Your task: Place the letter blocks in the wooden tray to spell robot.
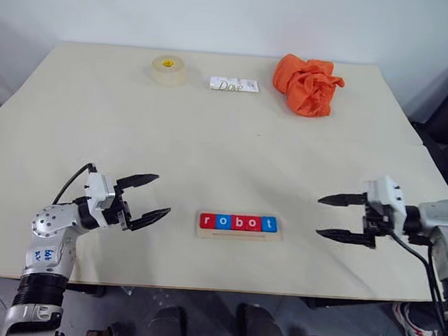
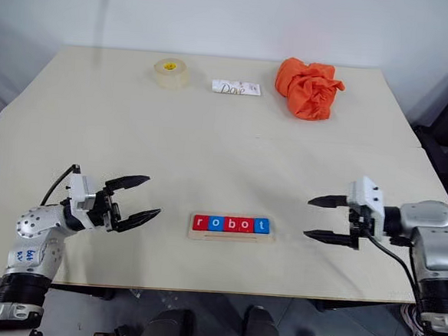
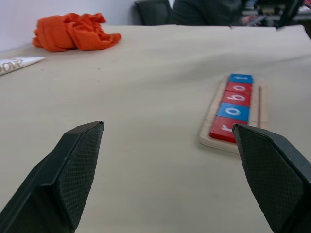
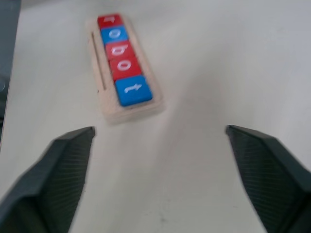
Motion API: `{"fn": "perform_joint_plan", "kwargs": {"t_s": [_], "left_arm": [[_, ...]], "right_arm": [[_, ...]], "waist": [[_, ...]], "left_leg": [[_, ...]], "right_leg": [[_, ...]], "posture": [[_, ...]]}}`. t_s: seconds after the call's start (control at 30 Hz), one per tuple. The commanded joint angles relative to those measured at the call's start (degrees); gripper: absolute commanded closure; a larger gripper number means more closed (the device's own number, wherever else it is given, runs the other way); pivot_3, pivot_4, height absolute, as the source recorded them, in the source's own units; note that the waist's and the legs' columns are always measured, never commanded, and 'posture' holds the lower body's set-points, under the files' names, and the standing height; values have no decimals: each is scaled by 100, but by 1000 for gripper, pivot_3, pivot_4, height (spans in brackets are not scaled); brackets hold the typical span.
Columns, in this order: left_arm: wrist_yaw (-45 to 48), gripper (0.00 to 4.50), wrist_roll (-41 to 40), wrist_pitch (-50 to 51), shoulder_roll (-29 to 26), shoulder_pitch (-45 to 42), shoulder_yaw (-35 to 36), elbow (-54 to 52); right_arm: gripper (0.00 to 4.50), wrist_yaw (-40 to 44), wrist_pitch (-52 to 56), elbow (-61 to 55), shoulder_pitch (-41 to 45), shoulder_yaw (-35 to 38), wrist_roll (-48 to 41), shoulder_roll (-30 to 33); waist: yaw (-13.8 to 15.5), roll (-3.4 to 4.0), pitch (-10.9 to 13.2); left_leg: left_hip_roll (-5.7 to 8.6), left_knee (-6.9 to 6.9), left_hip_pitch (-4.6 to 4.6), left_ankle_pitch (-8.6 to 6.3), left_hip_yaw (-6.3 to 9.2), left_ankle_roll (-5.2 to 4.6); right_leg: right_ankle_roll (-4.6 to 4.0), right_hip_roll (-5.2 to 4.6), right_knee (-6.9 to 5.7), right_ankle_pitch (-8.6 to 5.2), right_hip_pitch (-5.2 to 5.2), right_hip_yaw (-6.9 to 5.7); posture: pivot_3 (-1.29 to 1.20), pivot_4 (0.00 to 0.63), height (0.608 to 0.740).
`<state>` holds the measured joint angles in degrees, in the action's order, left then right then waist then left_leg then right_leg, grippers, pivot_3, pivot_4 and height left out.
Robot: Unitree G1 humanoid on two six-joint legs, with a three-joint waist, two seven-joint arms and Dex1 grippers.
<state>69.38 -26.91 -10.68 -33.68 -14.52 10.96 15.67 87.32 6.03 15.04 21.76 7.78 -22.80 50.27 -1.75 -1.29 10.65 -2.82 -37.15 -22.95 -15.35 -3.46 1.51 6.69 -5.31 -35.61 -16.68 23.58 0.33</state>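
All five letter blocks (image 1: 239,222) sit in the wooden tray (image 1: 238,234), spelling robot. My left gripper (image 1: 151,198) and right gripper (image 1: 330,217) flank the tray, both spread wide and empty.

Letter blocks (image 1: 239,222) spelling robot, flat in wooden tray (image 1: 238,233)

Five small flat red and blue square tiles (image 1: 239,222) are spelling "robot" in white lowercase letters (red, blue, red, red, blue). The flat white packet (image 1: 234,84) is showing "Dove" in cursive.

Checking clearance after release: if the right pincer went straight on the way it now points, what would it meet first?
Probably the wooden tray, at the end with the blue t block. The open right pincer points left toward it over bare table, though height is unclear.
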Motion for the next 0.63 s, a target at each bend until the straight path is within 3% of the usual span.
{"fn": "perform_joint_plan", "kwargs": {"t_s": [0.03, 0.1, 0.17, 0.63], "left_arm": [[184, 0, -226, 24, -170, -25, 227, -94], [306, 0, -309, 63, -279, 30, 331, -87], [355, 0, -312, 28, -315, 26, 387, -22], [209, 0, -414, 20, -93, -156, 509, -93]], "right_arm": [[82, 360, -187, 195, 25, 292, -308, 111], [82, 331, -408, 390, 16, 317, -244, 183], [82, 455, -342, 395, -39, 312, -794, 260], [82, 397, -534, 1259, 539, 392, -746, 265]], "waist": [[12, 0, 0], [17, 0, 0], [17, 1, 1], [19, 2, 1]], "left_leg": [[0, 0, 0, 0, 0, 0], [1, -2, -2, 0, 0, 0], [3, 0, -3, 0, 0, 0], [3, 0, -4, 0, -2, -1]], "right_leg": [[0, -1, 0, 0, 0, 0], [0, -3, 1, 0, -1, 0], [0, -5, 3, 0, 0, 0], [0, -7, 4, 0, 0, 1]], "posture": [[0, 150, 740], [0, 150, 740], [0, 150, 740], [0, 150, 740]]}}
